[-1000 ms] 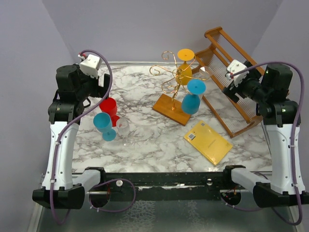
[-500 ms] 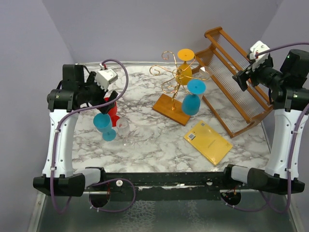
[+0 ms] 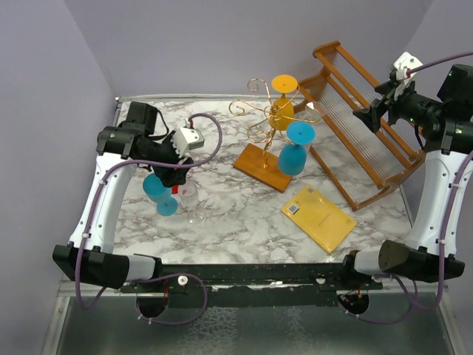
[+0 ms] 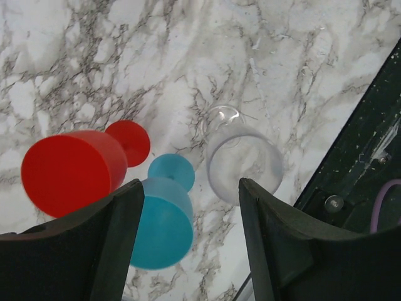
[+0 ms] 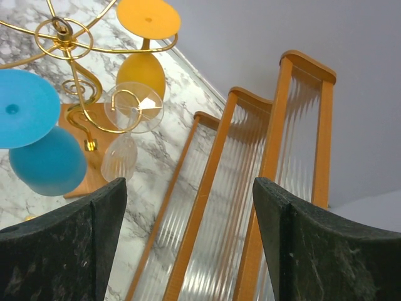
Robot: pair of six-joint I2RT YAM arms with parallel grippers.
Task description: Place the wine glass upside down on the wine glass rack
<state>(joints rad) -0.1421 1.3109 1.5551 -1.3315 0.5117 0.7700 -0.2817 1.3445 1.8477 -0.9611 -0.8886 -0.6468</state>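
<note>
Swinging inward, the left arm has brought its spread fingers [image 4: 191, 251] above the clear wine glass [image 4: 241, 160], red glass [image 4: 75, 169] and blue glass [image 4: 164, 219] standing on the bench [image 3: 244, 207]. Right fingers [image 5: 188, 251], also spread, hover beside the gold wine glass rack [image 3: 267, 137], well apart from that glass.

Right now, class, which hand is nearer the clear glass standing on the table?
Left. The left hand hovers directly above the clear glass; the right hand is far off over the wooden rack.
</note>
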